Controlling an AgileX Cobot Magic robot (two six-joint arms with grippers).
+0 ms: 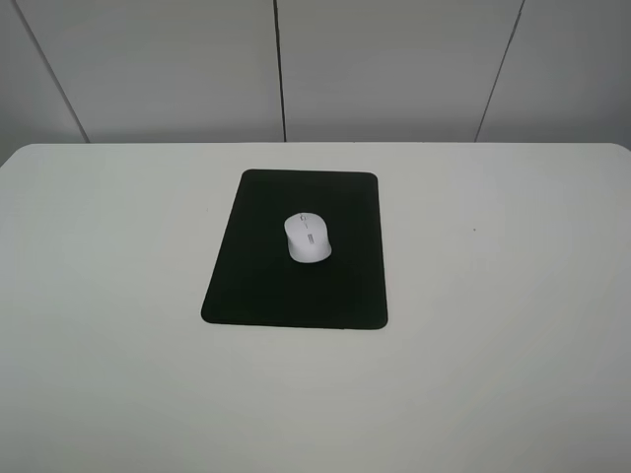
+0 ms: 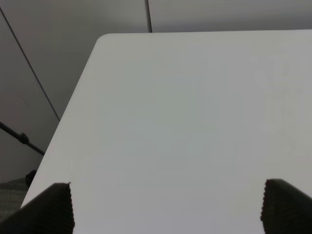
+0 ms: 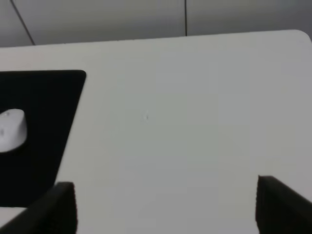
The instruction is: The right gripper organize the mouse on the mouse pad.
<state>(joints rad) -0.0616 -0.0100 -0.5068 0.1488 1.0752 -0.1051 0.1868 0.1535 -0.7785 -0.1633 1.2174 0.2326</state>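
1. Counter [image 1: 118, 374]: a plain white surface with rounded far corners, filling most of the exterior high view. Pale wall panels [image 1: 394, 69] split by dark vertical seams stand behind its far edge.
2. Mouse pad [image 1: 256, 286]: a flat matte black rectangle with rounded corners, lying near the middle of the counter with its long sides running near to far. In the right wrist view only its right part shows [image 3: 44, 146].
3. Left gripper [image 2: 165, 207]: two dark ribbed fingertips [image 2: 53, 209] spread wide apart above bare counter close to the left edge, holding nothing.
4. Right gripper [image 3: 165, 207]: fingertips [image 3: 58, 204] likewise spread wide with nothing between them, poised over bare counter to the right of the mouse pad and clear of the mouse.
5. Mouse [image 1: 308, 237]: small, white and oval with a grey scroll wheel, resting on the mouse pad slightly far of its centre and touched by neither gripper; partly visible in the right wrist view [image 3: 10, 130].
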